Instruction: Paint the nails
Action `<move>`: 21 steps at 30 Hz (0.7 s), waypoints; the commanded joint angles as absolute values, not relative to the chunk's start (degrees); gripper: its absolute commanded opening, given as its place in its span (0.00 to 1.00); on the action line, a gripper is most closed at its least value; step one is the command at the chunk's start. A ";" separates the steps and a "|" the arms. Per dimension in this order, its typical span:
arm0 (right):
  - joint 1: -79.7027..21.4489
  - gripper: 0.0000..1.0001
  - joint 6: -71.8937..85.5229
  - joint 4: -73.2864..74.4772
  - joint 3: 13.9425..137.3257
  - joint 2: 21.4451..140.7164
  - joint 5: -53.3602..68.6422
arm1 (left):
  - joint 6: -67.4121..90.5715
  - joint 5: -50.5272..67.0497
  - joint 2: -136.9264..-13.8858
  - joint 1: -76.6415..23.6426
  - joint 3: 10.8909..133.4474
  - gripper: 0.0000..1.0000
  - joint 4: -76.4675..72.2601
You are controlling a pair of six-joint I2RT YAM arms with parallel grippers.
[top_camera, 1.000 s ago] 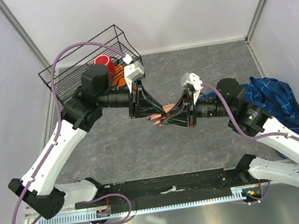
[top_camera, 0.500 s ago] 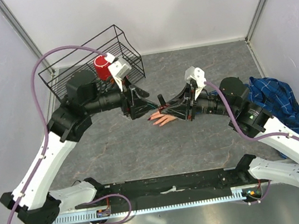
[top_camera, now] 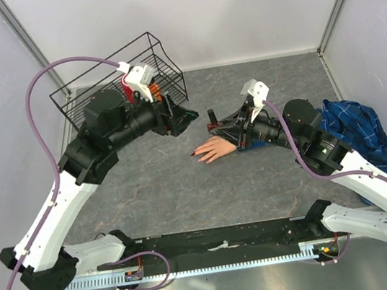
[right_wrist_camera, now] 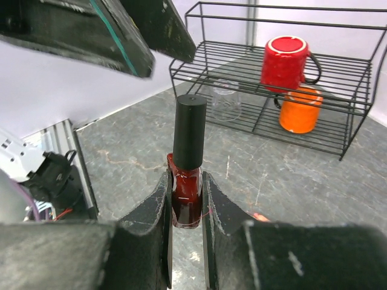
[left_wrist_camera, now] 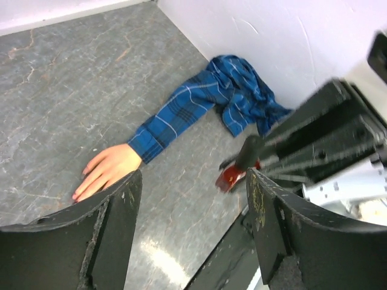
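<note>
Black wire rack (right_wrist_camera: 236,57) at table's (top_camera: 149,188) far left corner: red mug (right_wrist_camera: 283,60) on upper shelf, orange mug (right_wrist_camera: 300,110) and clear glass (right_wrist_camera: 225,99) below

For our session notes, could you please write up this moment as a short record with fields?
left gripper: open, empty, near the wire rack
right gripper: shut on polish bottle, held upright, black cap on
fake hand: lying flat on table, blue plaid cuff at wrist
nails: some look dark red from above; too small to judge each
wire rack: holds red mug, orange mug, clear glass
</note>
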State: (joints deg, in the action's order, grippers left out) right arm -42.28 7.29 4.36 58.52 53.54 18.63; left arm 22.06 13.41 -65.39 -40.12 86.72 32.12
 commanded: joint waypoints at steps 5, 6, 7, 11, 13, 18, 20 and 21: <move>-42.63 0.00 7.73 3.25 61.79 53.79 13.63 | 22.77 -1.74 -71.01 -48.69 94.30 0.73 27.60; -42.63 0.00 7.73 3.51 61.87 53.79 13.28 | 22.24 -2.63 -71.10 -49.91 94.39 0.73 27.34; -42.63 0.00 7.73 3.52 61.87 53.79 13.18 | 21.45 -4.12 -71.45 -50.53 94.39 0.72 27.07; -42.63 0.00 7.82 3.69 62.05 53.62 13.27 | 20.30 -6.68 -72.60 -53.17 94.75 0.65 26.72; -42.63 0.00 7.82 3.69 62.23 53.53 13.36 | 20.13 -6.85 -73.39 -53.88 94.83 0.60 26.28; -42.63 0.00 7.91 3.60 62.31 53.26 13.45 | 20.21 -6.50 -75.14 -54.67 95.18 0.55 26.28; -42.63 0.00 8.00 3.60 62.14 53.26 13.45 | 20.13 -5.45 -75.59 -54.93 95.27 0.54 26.19; -42.63 0.00 8.00 3.60 62.14 53.09 13.45 | 20.13 -5.10 -75.85 -54.93 95.27 0.51 26.10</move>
